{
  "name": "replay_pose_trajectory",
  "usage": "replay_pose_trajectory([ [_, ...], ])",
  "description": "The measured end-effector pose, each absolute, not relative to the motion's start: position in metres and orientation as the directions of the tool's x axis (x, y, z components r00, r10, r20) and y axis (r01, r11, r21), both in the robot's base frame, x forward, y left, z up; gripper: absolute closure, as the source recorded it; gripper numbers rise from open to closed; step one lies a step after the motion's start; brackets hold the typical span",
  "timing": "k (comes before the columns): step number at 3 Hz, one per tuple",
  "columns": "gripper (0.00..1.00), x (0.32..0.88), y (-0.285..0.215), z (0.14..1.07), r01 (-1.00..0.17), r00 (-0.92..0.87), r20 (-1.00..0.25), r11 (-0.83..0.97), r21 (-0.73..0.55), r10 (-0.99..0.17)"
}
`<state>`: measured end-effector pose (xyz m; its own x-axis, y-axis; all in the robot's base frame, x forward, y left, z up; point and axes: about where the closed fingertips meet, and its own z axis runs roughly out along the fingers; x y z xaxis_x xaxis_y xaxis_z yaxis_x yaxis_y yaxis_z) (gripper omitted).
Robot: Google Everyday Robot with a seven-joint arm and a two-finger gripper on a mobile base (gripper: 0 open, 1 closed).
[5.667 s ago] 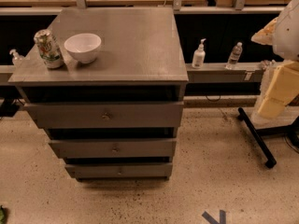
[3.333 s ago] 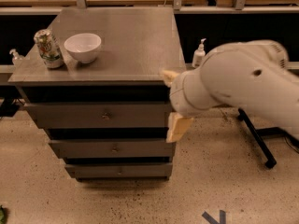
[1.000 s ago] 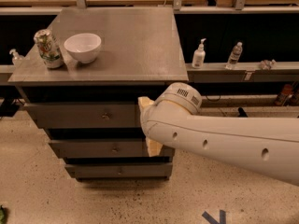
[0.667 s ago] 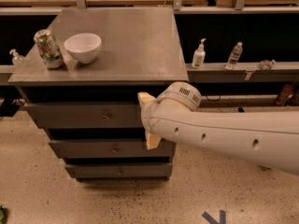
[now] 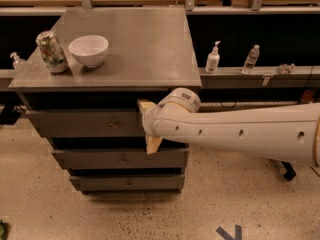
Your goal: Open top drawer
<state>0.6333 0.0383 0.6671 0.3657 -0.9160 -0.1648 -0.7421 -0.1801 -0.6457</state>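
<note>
The top drawer (image 5: 82, 124) is the grey front just under the cabinet top, with a small round knob (image 5: 114, 125) at its centre. It looks closed. My gripper (image 5: 148, 124) is at the end of the white arm (image 5: 240, 132) that reaches in from the right. It sits in front of the right part of the top drawer front, a short way right of the knob. Its two tan fingers (image 5: 145, 106) stand apart, one above the other, with nothing between them. The arm hides the drawer's right end.
Two lower grey drawers (image 5: 120, 159) (image 5: 125, 182) sit below. On the cabinet top (image 5: 145, 49) stand a can (image 5: 51, 52) and a white bowl (image 5: 88, 50). Bottles (image 5: 213, 57) (image 5: 251, 59) stand on a shelf to the right. Speckled floor lies in front.
The arm has come in from the right and moved left across the cabinet front, bringing the gripper closer to the top drawer's knob. The drawer has not moved.
</note>
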Motion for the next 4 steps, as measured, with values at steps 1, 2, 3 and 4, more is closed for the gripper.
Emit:
replay_pose_trajectory([
  [1, 0.07, 0.640, 0.071, 0.648, -0.749, 0.419, -0.213, -0.204, -0.630, -0.883],
  [2, 0.24, 0.640, 0.084, 0.647, -0.752, 0.444, -0.249, -0.206, -0.626, -0.861],
  [3, 0.20, 0.639, 0.087, 0.674, -0.742, 0.462, -0.280, -0.194, -0.642, -0.841],
  [4, 0.19, 0.638, 0.077, 0.701, -0.731, 0.473, -0.315, -0.168, -0.661, -0.823],
])
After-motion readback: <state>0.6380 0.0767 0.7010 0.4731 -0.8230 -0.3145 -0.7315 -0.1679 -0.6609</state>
